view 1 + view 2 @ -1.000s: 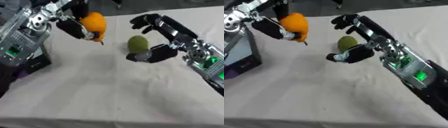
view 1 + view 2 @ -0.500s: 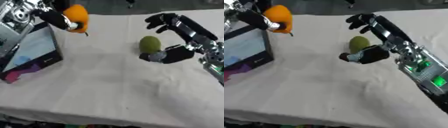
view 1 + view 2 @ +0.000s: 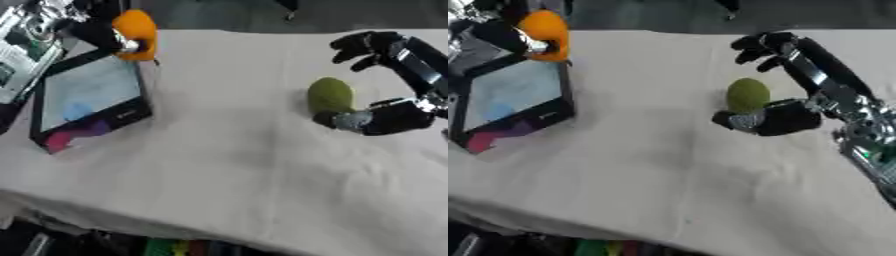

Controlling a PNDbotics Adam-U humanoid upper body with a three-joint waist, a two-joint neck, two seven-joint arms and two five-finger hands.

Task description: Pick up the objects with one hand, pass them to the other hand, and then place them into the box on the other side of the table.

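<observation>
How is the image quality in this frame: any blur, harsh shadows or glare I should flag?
Left eye view: soft all over, edges of the orange object and left robot hand smeared; lighting even, a faint shadow beside the green object. Right eye view: equally soft; right robot hand lacks fine detail; the box interior looks pale and washed, no strong glare on the tablecloth.

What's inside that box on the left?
The box shows a pale bluish bottom with a blue patch and something pink at its near corner. The left hand, holding the orange object, hides its far corner.
</observation>
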